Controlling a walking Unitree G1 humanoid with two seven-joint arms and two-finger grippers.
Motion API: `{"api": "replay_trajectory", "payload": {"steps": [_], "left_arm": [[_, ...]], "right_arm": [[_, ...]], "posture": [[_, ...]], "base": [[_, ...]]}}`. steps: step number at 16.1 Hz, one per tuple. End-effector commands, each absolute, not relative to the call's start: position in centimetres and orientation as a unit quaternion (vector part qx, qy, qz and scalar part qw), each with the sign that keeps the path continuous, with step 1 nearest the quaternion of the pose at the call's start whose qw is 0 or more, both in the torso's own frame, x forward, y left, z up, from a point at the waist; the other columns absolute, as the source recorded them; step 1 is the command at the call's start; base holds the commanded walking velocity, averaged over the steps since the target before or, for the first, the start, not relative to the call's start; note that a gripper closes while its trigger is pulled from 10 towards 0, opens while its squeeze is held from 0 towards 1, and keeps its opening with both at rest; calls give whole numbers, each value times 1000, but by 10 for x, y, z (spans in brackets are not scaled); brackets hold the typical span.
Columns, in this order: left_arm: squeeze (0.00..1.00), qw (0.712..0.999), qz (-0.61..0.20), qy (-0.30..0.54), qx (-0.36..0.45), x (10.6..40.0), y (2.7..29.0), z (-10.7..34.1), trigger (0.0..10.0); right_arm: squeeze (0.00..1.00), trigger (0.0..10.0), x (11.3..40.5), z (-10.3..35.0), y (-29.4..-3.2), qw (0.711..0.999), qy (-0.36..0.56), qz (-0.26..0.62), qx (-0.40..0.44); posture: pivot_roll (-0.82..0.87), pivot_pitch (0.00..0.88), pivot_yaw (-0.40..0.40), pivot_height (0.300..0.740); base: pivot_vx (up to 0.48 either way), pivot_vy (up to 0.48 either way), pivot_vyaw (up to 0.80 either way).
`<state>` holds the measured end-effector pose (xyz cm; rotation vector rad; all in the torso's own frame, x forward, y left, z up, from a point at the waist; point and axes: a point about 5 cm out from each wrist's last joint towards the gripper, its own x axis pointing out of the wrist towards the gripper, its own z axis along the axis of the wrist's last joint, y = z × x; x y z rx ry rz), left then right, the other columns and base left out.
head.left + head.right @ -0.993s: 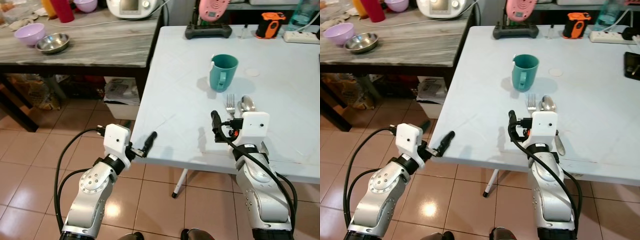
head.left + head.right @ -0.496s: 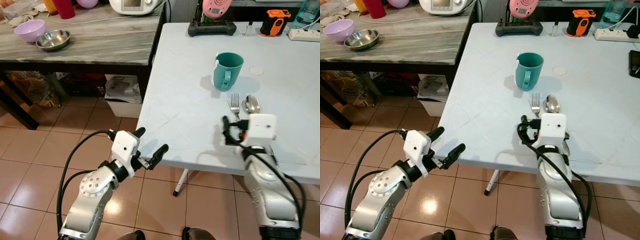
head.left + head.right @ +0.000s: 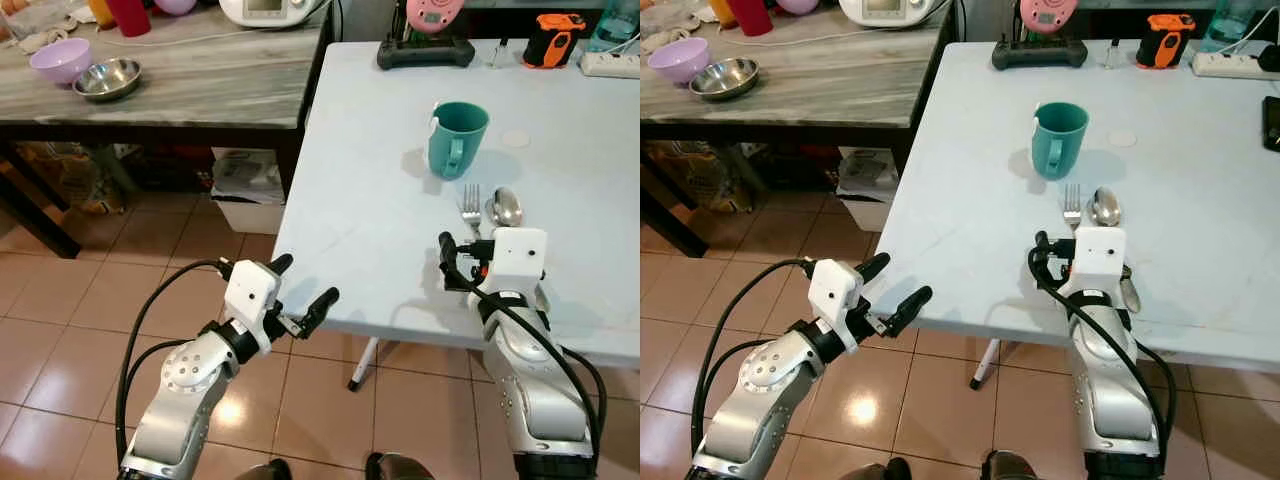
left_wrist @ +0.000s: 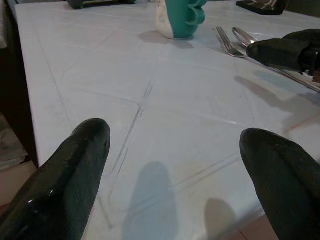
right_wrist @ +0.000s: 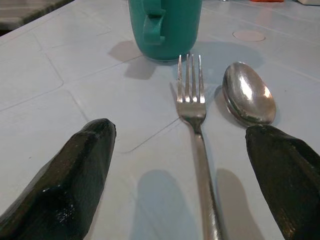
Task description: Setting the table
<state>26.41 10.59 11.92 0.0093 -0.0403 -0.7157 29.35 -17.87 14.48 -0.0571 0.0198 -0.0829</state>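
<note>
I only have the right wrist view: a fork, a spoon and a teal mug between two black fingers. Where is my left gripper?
Observer: The left gripper sits open at the near left corner of the white table, holding nothing.
Operator: Anything else on this table beyond the teal mug?
Observer: Along the far edge, a black tray-like base and an orange and black device.
Operator: Are there any dishes nearby that I could fetch?
Observer: Yes, a lilac bowl and a steel bowl stand on the grey wooden side table to the left.
</note>
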Motion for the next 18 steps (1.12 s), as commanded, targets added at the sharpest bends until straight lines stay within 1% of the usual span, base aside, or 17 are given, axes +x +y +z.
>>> {"api": "replay_trajectory", "payload": {"steps": [1,3,6,11,18], "left_arm": [[0,937,-348,-22,6,264,106,122,10000],[0,938,-347,-21,4,264,106,122,10000],[0,942,-335,-21,-14,265,108,123,10000],[0,942,-336,-23,-3,268,107,124,10000],[0,932,-362,-20,9,266,107,124,10000]], "right_arm": [[0,10000,294,147,-180,998,5,-46,-30],[0,10000,294,148,-179,999,3,-45,-30],[0,10000,294,148,-178,999,2,-45,-29],[0,10000,298,152,-174,999,-7,-38,-28],[0,10000,307,159,-163,999,-10,-15,-27]], "posture": [[-198,185,79,740],[-198,184,81,740],[-199,187,83,740],[-200,185,87,740],[-194,188,81,740]], "base": [[0,-364,0],[0,-336,0],[0,0,0],[0,0,0],[0,0,0]]}}
